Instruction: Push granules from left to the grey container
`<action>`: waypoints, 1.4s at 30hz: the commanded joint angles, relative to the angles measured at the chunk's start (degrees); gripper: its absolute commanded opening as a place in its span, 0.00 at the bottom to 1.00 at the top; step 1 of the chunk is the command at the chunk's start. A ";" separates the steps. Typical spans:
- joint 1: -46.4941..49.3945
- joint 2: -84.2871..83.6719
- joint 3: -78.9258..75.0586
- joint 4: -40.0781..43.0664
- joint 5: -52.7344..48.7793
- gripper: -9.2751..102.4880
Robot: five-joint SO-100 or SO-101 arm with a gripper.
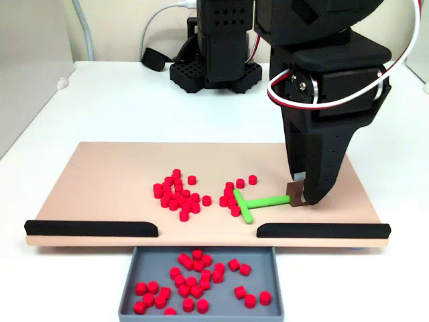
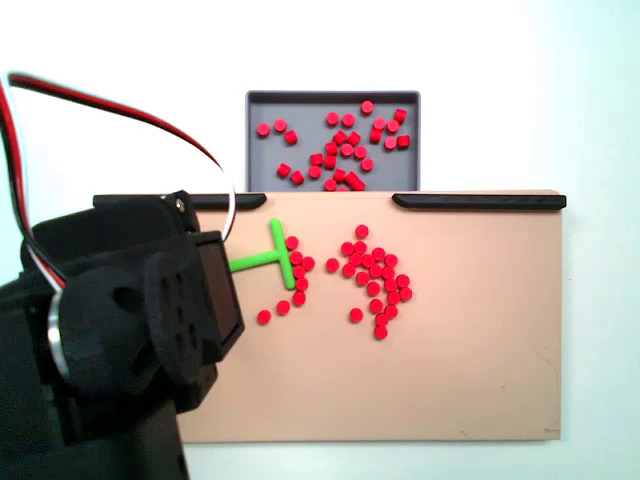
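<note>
nearest the camera in a fixed view, the grey container [image 1: 201, 316] sits on the white tabletop [image 1: 40, 114] against the front edge of a wide tan board [image 1: 100, 174], already holding a loose scatter of red granules. two black strips [image 1: 90, 228] run along that edge, with a gap between them lined up with the container. on the board, the remaining granules [image 1: 177, 194] lie in two clusters: a larger one near the middle and a smaller one just to its right in this view, touching the crossbar of a green t-shaped pusher [image 1: 251, 203]. the black robot arm reaches down at the right, and its claw [image 1: 298, 193] is closed on a small brown block at the end of the pusher's stem. in another fixed view from the opposite side, the container [image 2: 255, 140] is at the top, the pusher [image 2: 280, 252] is at the left, and the arm's body hides the claw. judging from this layout, a sweep angled too far sideways could send granules into a black strip instead of through the gap, and a fast push could let granules slip around the short crossbar's ends or roll off the board. the pusher could also twist in the grip.
</note>
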 commanded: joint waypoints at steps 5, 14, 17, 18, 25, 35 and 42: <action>1.23 0.26 -0.88 0.35 -3.87 0.08; 1.58 0.18 -0.88 0.44 -7.82 0.08; 1.67 0.18 -0.88 0.44 -9.05 0.08; 1.67 0.18 -0.88 0.53 -9.40 0.08; 2.11 0.18 -0.88 0.53 -10.72 0.08; 3.16 -0.18 -0.88 0.44 -12.83 0.08; 3.96 -0.79 -1.67 0.35 -15.56 0.08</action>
